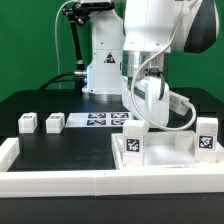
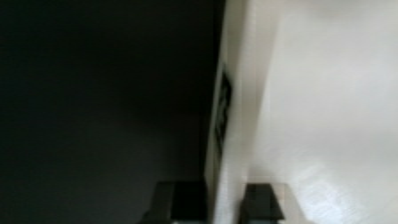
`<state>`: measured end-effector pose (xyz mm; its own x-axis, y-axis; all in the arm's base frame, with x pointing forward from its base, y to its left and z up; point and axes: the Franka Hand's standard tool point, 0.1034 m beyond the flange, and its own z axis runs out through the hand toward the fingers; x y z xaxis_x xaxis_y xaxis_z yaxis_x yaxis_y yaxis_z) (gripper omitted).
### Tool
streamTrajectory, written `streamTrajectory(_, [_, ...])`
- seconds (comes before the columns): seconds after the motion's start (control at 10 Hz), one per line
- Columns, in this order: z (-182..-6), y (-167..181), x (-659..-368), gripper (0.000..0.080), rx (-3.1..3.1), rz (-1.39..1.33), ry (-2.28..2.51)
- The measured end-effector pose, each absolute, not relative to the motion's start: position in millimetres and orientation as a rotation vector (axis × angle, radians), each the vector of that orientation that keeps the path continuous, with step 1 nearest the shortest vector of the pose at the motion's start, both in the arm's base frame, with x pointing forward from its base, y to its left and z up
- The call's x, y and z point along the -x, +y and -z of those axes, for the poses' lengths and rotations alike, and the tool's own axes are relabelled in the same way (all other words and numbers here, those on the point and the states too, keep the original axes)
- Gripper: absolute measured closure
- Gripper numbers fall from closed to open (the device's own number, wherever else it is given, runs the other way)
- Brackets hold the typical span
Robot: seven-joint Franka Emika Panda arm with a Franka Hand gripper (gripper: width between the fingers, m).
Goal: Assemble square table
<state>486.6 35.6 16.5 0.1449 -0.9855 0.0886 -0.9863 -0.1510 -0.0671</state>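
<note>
One white square slab, raised rim.

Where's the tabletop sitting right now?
Exterior view's right foreground: the square tabletop lies in the corner of the white border bars, right of the marker board, under the gripper.

Square tabletop: smooth white plastic, faint sheen. Legs at nine o'clock: matt white plastic. Work table: matt black. Arm shell: glossy white plastic.
</note>
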Motion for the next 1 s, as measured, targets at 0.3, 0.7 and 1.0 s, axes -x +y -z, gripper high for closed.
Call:
streamTrajectory(0.3, [-16.6, 35.1, -486.1, 0.0728, -2.380, -0.166, -2.031])
streamTrajectory(0.7, [-19.9, 12.5, -480.7, 0.0728, -2.481, -0.089, -1.835])
streamTrajectory(1.0, [-20.1, -2.4, -478.8, 0.0729, -2.522, -0.050, -1.761])
